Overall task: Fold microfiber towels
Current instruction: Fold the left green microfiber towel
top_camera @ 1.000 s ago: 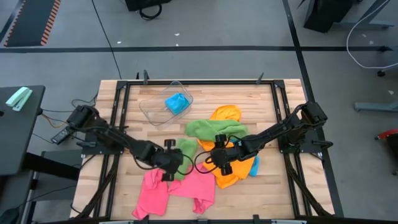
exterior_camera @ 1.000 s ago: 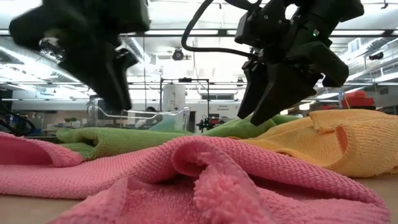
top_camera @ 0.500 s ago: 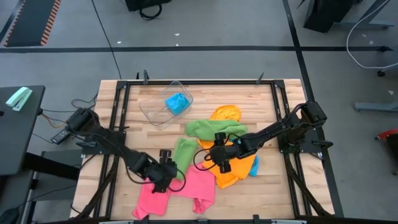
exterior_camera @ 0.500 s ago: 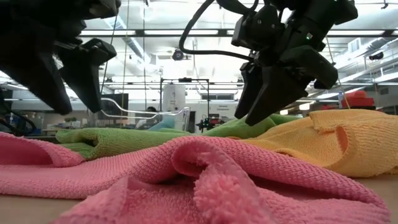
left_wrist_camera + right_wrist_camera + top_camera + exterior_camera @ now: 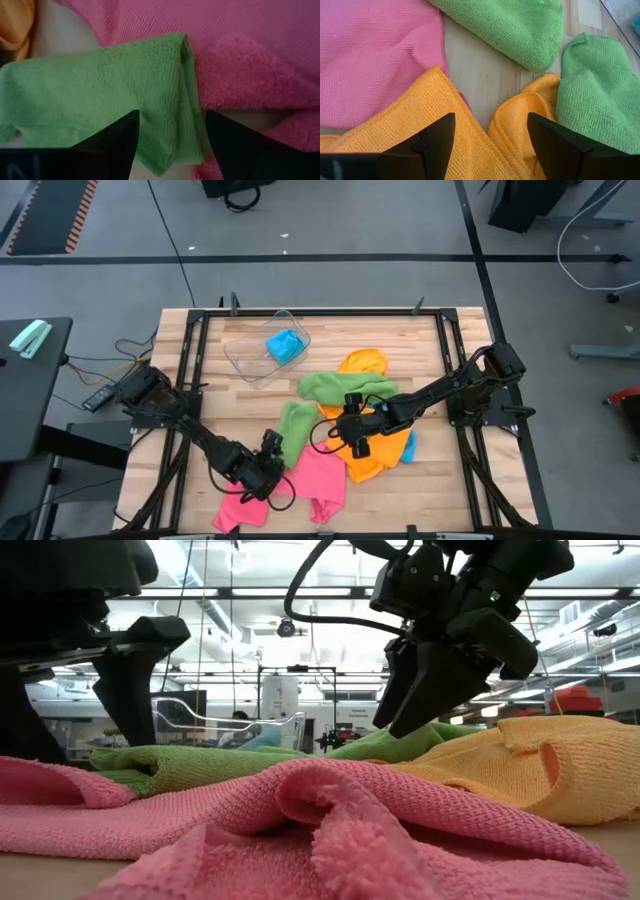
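Observation:
Several microfiber towels lie crumpled mid-table: a pink one (image 5: 300,485) nearest the front edge, two green ones (image 5: 298,422) (image 5: 345,388), and an orange one (image 5: 375,455) with a blue scrap (image 5: 410,448) beside it. My left gripper (image 5: 265,472) hangs open low over the green towel's near corner (image 5: 170,125), where that corner lies on the pink towel (image 5: 260,65); its fingers stand on either side of the corner. My right gripper (image 5: 352,435) hovers open over the orange towel (image 5: 395,115), by a green fold (image 5: 510,25).
A clear plastic tub (image 5: 240,360) holding a blue cloth (image 5: 285,345) stands at the far left of the table. A second orange bunch (image 5: 365,365) lies behind the green towels. Bare wood shows at the table's left (image 5: 200,380) and far right (image 5: 420,350).
My left gripper has moved toward the table's near edge and sunk lower, rolling about its own axis, and its fingers have opened partway. It now stands over the green towel's near corner and the pink towel. The towels lie as before.

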Controlling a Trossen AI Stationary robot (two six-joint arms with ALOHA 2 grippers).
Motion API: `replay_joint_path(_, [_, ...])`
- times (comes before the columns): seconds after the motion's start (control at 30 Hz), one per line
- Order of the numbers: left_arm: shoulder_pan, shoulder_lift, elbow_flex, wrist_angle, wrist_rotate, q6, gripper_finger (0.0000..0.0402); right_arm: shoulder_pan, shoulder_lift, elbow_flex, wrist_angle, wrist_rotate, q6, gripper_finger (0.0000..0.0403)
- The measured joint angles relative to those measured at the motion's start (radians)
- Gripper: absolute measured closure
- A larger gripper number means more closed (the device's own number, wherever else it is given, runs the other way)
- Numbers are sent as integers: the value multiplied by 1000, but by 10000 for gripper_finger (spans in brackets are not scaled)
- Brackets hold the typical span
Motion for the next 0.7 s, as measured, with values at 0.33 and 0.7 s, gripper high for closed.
replay_joint_path(0.33, [-1,51,6,-16,-26,0,163,0,0,0,14,-1,-2,146])
replay_joint_path(0.7, [1,39,33,-61,3,-106,180,0,0,0,25,-11,1,146])
